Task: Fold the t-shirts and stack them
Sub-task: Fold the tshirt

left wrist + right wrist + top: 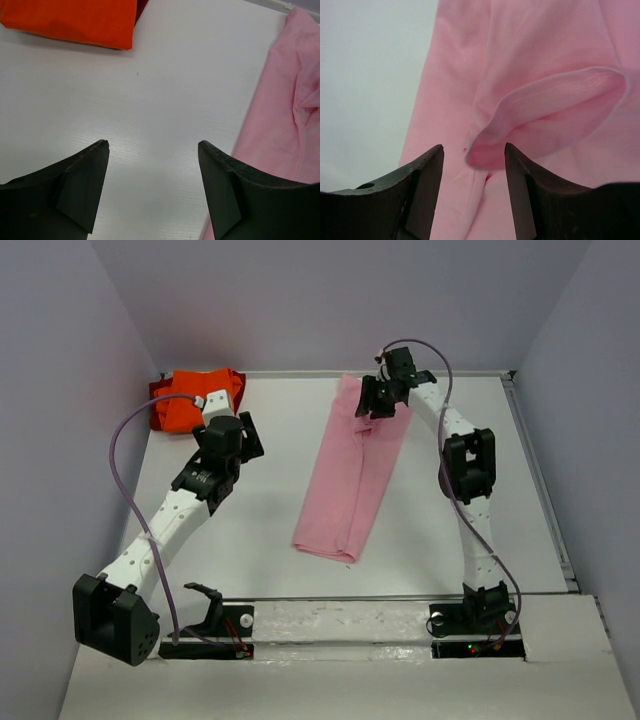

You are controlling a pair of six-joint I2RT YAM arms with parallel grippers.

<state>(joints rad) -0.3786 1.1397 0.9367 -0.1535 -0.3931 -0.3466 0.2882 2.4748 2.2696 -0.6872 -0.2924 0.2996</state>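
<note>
Right end effector (pixel 472 147) part open over far end of pink t-shirt (pixel 350 480), jaws astride raised sleeve fold (pixel 545 100), nothing gripped. Left end effector (pixel 152 144) wide open, empty, above bare table (pixel 250 520) between two shirt colours. Pink t-shirt lies folded in long narrow strip, mid-table. Orange t-shirts (pixel 180 405) heaped in far left corner, well apart from pink one.

On my feed I saw a plain white surface (pixel 250 540). Pale grey walls (pixel 60 390) closed it in at left, back and right.
</note>
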